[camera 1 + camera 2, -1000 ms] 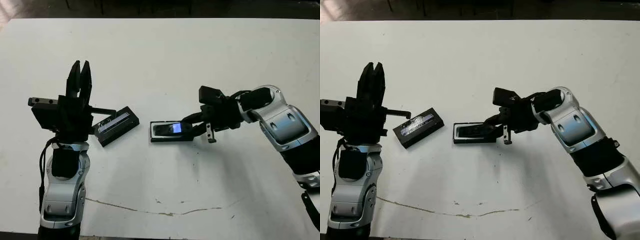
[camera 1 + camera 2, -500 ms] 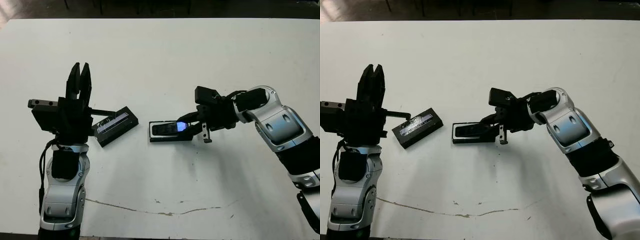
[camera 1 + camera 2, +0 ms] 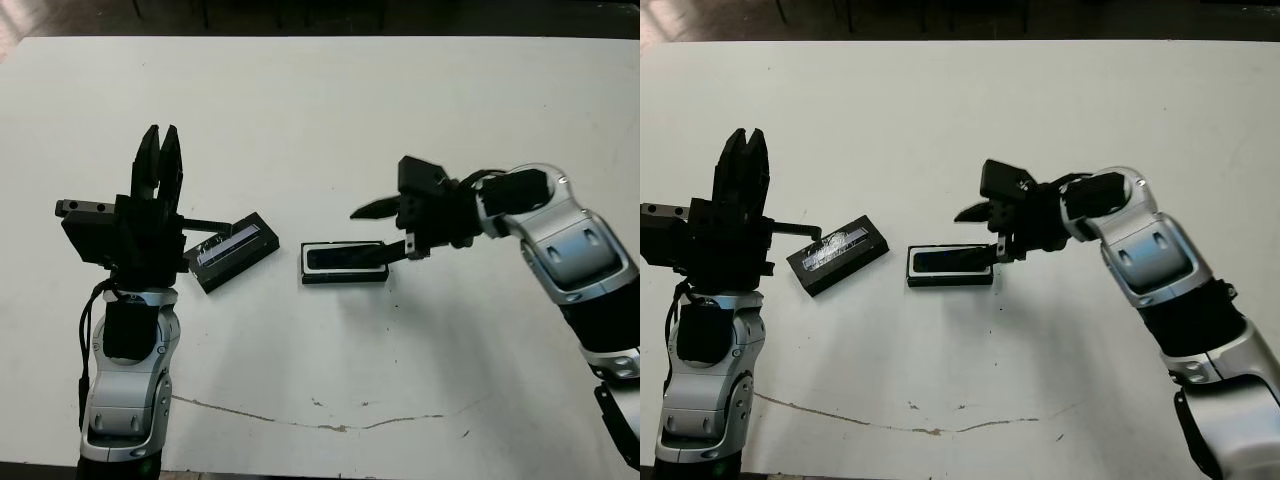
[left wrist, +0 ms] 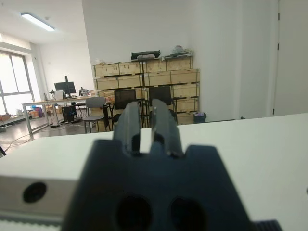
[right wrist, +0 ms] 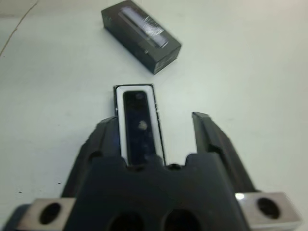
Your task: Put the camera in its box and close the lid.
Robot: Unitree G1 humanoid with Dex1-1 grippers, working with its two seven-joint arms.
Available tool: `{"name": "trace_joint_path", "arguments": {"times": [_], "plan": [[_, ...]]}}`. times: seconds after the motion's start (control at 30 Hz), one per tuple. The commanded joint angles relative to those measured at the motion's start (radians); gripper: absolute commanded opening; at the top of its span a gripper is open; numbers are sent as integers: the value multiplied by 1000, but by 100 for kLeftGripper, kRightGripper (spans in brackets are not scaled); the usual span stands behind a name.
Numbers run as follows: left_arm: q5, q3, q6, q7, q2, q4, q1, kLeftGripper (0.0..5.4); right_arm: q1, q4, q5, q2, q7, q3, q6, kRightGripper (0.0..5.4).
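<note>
White bench (image 3: pixel 400 110) fills the view, wide and bare toward its far edge and along the near side, where a thin dark crack line runs.

On the robot's right, the silver and black arm reaches in from the side, forearm bent toward the middle, its right end effector (image 3: pixel 385 230) hovering just over the right end of the box with its two black fingers spread apart and nothing between them. One finger points out above the box, the other hangs by the box's right end.

On the robot's left, the silver arm stands upright, its left end effector (image 3: pixel 158 150) pointing away from the robot, its two black fingers pressed nearly together and holding nothing.

Near the middle lies the flat black rectangular lid (image 3: pixel 232 251) with a silvery stripe, angled, just beside the left arm and apart from the box.

To its right sits the shallow black box (image 3: pixel 343 263) with white lining, open-topped.

Inside it lies the slim black bar-shaped camera (image 5: pixel 140 125), flat and lengthwise.
</note>
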Motion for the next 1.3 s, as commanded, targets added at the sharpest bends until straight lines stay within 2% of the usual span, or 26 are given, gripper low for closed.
{"name": "trace_joint_path", "arguments": {"times": [0.03,0.2,0.33,0.43,0.53,0.63,0.7,0.77,0.9,0.97,1.07,1.13,1.2,1.3], "plan": [[1,8,14,-4,14,10,12,0,11,-19,17,-13,-10,-34,-28,340],[2,8,12,-6,15,11,10,0,8,-41,30,-13,-29,-66,-29,448],[2,9,16,-3,13,8,12,0,14,-52,84,7,-57,-114,20,537],[4,8,18,-3,12,6,14,0,68,-118,143,58,-190,-200,122,539],[4,8,18,-1,10,4,16,0,153,-212,140,119,-379,-268,161,536],[-11,10,23,-3,5,2,18,0,229,-283,71,149,-522,-264,107,501],[-10,10,18,-3,5,4,20,0,278,-319,25,161,-589,-245,71,453],[-7,10,13,-2,6,6,20,0,320,-342,-3,162,-620,-229,34,409],[-5,9,6,-3,8,9,22,0,393,-371,-78,139,-642,-191,-108,317],[-6,9,10,0,5,7,23,0,435,-401,-119,151,-683,-187,-164,272],[-10,10,11,-1,4,9,23,0,494,-436,-157,182,-749,-187,-202,206],[-12,11,9,-4,6,11,22,0,530,-467,-185,194,-782,-176,-198,162],[-15,11,10,-6,7,11,21,0,561,-498,-222,198,-803,-158,-194,116],[-13,11,11,-6,7,10,19,0,590,-505,-262,199,-814,-131,-231,48]]}}
